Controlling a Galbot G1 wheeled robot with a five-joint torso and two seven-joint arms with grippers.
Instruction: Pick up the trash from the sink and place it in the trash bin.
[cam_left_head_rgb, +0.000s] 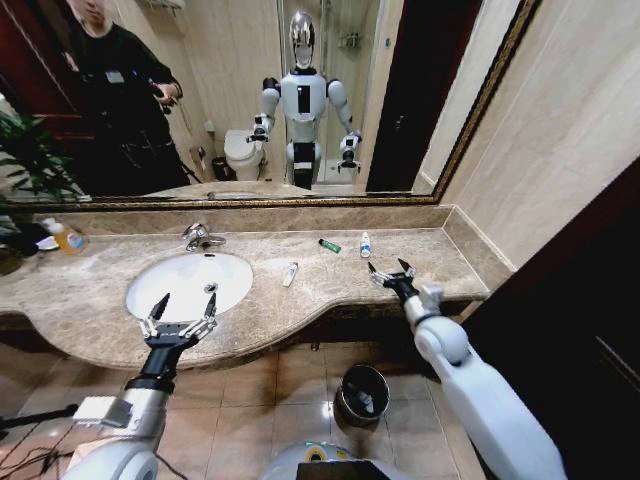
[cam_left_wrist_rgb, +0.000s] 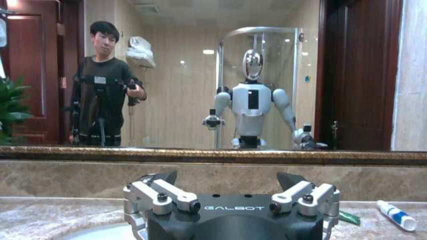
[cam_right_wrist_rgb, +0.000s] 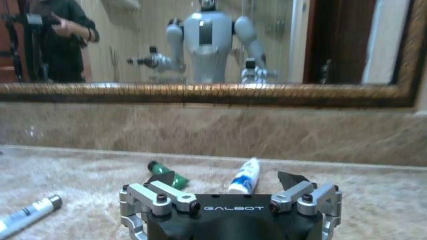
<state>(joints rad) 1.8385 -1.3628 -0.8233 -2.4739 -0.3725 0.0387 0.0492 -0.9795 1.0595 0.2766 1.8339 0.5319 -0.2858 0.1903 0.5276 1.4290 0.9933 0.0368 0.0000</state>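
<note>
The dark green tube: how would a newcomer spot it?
Start at the chrome faucet behind the sink, then follow the marble counter toward the robot's right. The dark green tube lies near the mirror wall; its neighbours are white.

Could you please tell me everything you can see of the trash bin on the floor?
The trash bin is a small round bucket-like container, dark metallic grey with a shiny rim that catches the light. It stands upright and open-topped on the glossy tiled floor, below the front edge of the marble counter and between the robot's two arms. Its inside looks dark; whether anything lies in it cannot be told. Nothing touches it apart from the floor.
</note>
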